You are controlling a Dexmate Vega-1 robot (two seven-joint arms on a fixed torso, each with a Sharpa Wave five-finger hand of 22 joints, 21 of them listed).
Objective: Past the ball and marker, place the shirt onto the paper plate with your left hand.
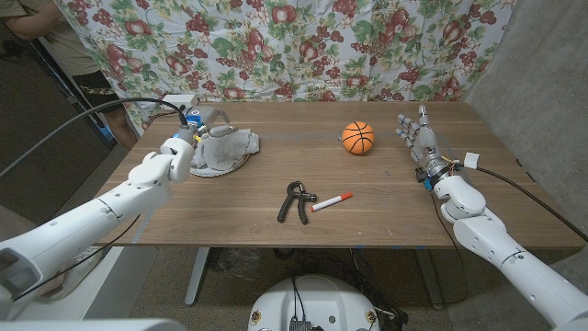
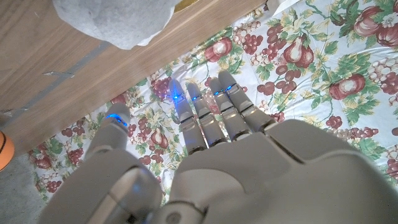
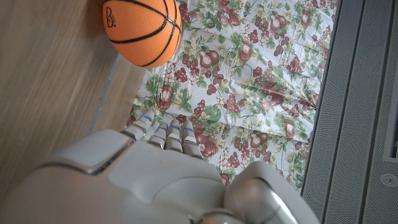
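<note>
A crumpled grey shirt (image 1: 225,147) lies on a paper plate (image 1: 231,168) at the table's back left; a grey fold of the shirt (image 2: 115,22) also shows in the left wrist view. My left hand (image 1: 186,142) hovers just left of the plate, fingers (image 2: 205,112) partly curled, holding nothing. An orange basketball (image 1: 358,138) sits at the back right of centre, and the ball (image 3: 142,28) is seen from the right wrist too. A red-capped white marker (image 1: 332,201) lies near the middle. My right hand (image 1: 421,138) stands upright at the far right, fingers extended, empty.
A black hand-grip exerciser (image 1: 293,201) lies beside the marker. A fruit-print cloth (image 1: 303,46) hangs behind the table. A person (image 1: 55,41) stands at the back left. A black cable (image 1: 83,115) arcs over my left arm.
</note>
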